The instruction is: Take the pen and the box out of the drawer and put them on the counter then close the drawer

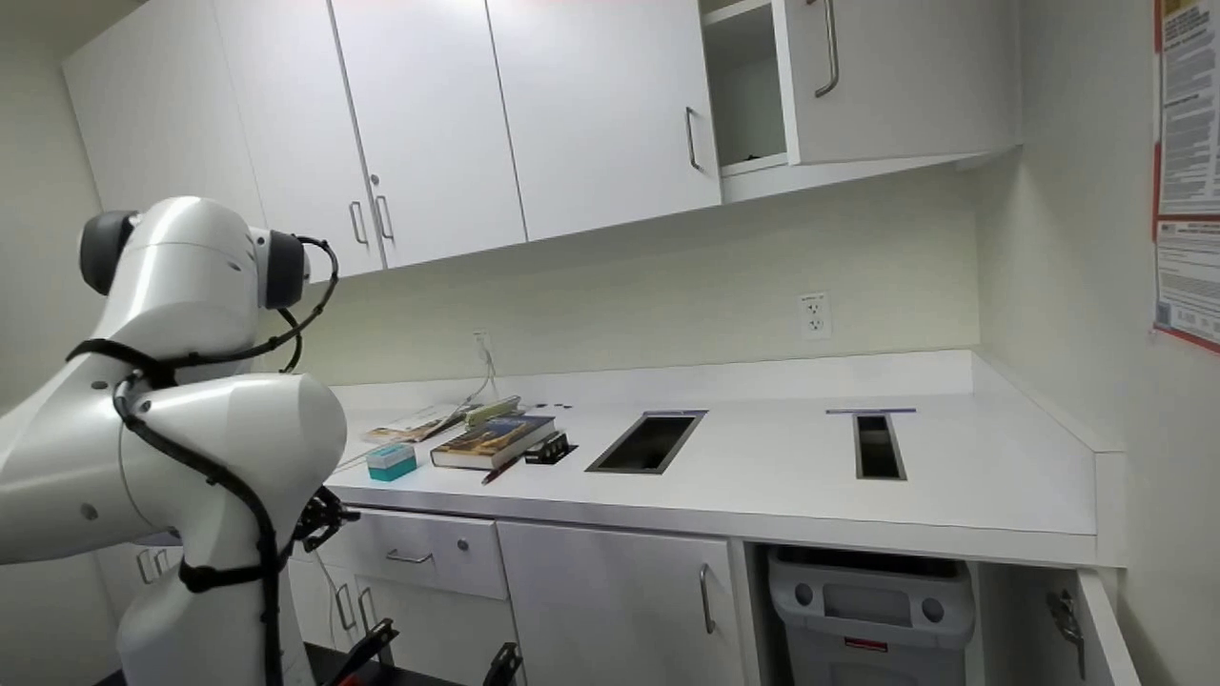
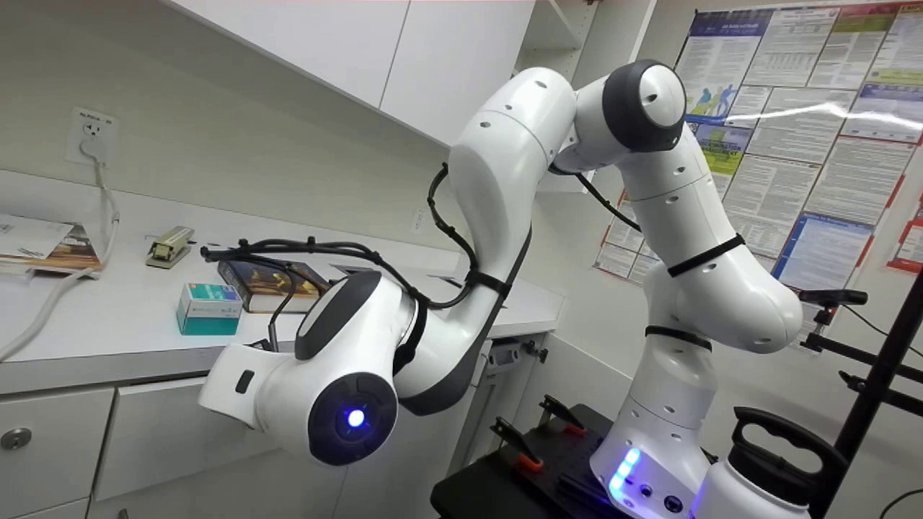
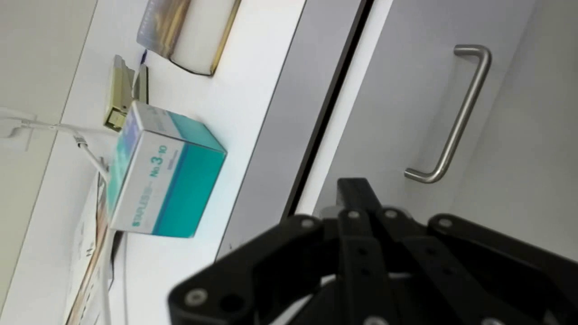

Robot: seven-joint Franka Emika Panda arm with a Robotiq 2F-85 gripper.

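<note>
The teal-and-white staples box (image 1: 391, 462) stands on the white counter (image 1: 762, 486) near its front edge; it also shows in an exterior view (image 2: 209, 310) and the wrist view (image 3: 169, 180). A dark red pen (image 1: 500, 471) lies beside the book; it is not visible in the wrist view. The drawer (image 1: 477, 567) shows its white front and bar handle and looks shut or nearly shut, with a dark gap under the counter edge in the wrist view (image 3: 406, 90). My gripper (image 3: 361, 194) is shut and empty before the drawer front, off one end of the handle (image 3: 465, 113).
A book (image 1: 496, 440), a stapler (image 1: 493, 410), papers (image 1: 410, 426) and a black object (image 1: 548, 448) lie on the counter. A white cable (image 2: 65, 281) runs near the box. A lower cupboard door (image 1: 1106, 629) stands open by a grey bin (image 1: 867, 610).
</note>
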